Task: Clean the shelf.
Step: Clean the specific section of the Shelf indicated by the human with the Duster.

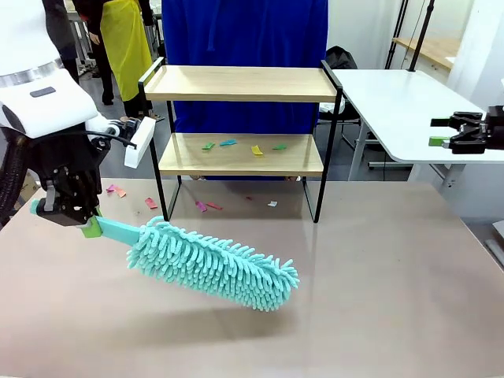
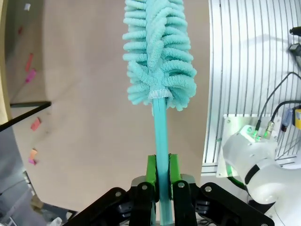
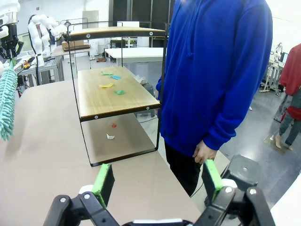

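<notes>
The left arm comes in low from the left side of the table [image 1: 378, 260], wrist bent down. The left gripper [image 1: 88, 227] is clamped on the teal handle of a fluffy duster [image 1: 213, 264]. The duster slants across the front of the table, its head well above the surface, with a shadow beneath it. The right gripper [image 1: 447, 132] is held level at the right edge of the front view, well away from the duster, its fingers pointing toward the middle.

The shelf [image 1: 240, 83] stands at the far middle of the table, upright on its legs. Its top board is bare, and 4 paper scraps [image 1: 228, 143] lie on the lower board. More scraps [image 1: 150, 203] lie on the table by its left legs.

The left wrist view shows what the front view hides: both green pads [image 2: 151, 168] press against the thin handle from either side, and the duster runs straight out from them.

The right wrist view shows that gripper's fingers spread wide with nothing between them. It also shows the shelf end-on and a person in a blue hoodie [image 3: 221, 70] standing just beside it, one hand [image 3: 204, 153] hanging at the table's edge.
</notes>
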Available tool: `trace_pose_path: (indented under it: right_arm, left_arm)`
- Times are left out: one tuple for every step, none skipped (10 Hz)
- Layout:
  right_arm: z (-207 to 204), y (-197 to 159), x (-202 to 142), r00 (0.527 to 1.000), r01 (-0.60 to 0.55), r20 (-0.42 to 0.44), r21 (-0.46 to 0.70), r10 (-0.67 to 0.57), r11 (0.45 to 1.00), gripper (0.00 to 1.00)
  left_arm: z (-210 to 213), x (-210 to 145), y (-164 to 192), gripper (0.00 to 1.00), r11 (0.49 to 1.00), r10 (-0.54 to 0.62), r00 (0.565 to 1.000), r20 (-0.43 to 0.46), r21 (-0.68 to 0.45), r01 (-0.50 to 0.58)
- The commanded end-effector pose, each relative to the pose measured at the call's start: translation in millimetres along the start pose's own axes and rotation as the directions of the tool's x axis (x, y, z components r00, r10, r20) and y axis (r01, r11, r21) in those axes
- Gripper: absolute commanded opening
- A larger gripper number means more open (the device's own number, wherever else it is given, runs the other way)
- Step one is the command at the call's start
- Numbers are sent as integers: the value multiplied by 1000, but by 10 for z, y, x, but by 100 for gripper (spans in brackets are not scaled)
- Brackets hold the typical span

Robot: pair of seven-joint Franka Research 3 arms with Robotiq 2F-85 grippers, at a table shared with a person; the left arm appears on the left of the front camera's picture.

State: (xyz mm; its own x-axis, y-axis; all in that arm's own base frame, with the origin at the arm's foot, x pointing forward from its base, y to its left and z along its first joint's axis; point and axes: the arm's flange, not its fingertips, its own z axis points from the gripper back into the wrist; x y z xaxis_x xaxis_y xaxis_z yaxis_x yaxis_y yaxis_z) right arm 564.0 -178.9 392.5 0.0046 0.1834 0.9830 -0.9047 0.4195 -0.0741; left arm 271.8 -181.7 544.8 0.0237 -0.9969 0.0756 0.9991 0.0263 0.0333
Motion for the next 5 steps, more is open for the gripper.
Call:
trace_pose_path:
  right_arm:
    - [-16,-1,34,1000,-6,1,2,6,1000,100]
    - [-16,-1,34,1000,-6,1,2,6,1000,100]
    - [-16,-1,34,1000,-6,1,2,6,1000,100]
    - [-16,-1,34,1000,-6,1,2,6,1000,100]
    - [-16,-1,34,1000,-6,1,2,6,1000,100]
  left_arm:
    - [35,0,-6,13,1000,-4,1000,7,-6,4]
    - [35,0,-6,13,1000,-4,1000,7,-6,4]
    - [35,0,-6,13,1000,-4,1000,7,-6,4]
    - [35,0,-6,13,1000,-4,1000,7,-6,4]
    - [35,0,-6,13,1000,-4,1000,7,-6,4]
